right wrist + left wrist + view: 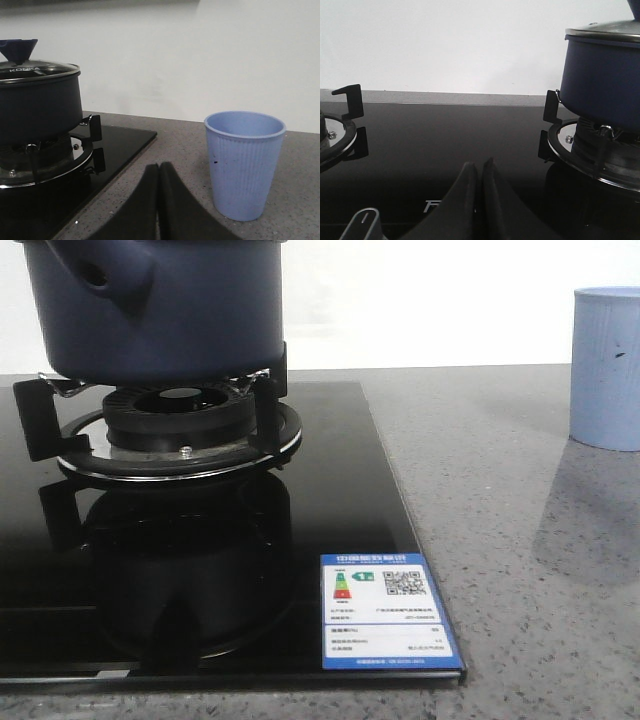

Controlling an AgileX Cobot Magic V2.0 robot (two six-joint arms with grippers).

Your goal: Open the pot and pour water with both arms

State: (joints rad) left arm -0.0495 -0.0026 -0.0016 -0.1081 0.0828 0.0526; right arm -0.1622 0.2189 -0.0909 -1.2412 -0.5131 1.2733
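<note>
Both grippers, left (479, 175) and right (159, 175), are closed on nothing. The lidded pot (37, 107) sits on its burner (180, 430), ahead and left of the right gripper, the cup (244, 162) ahead to its right. This fits either lid never lifted or replaced after pouring.

Even, diffuse light, moderately bright; source not visible, possibly overhead. White wall (450, 300) near blown out in front view. Glossy black cooktop (200, 570) mirrors the pot (150, 310) and burner, no hard glare. Soft shadow under cup (606, 365) on grey counter (520, 540). Wrist views dimmer, slightly grainy; close gripper fingers (470, 210) (160, 210) dark, soft-focus. Label (388, 612) txt blurred.
</note>
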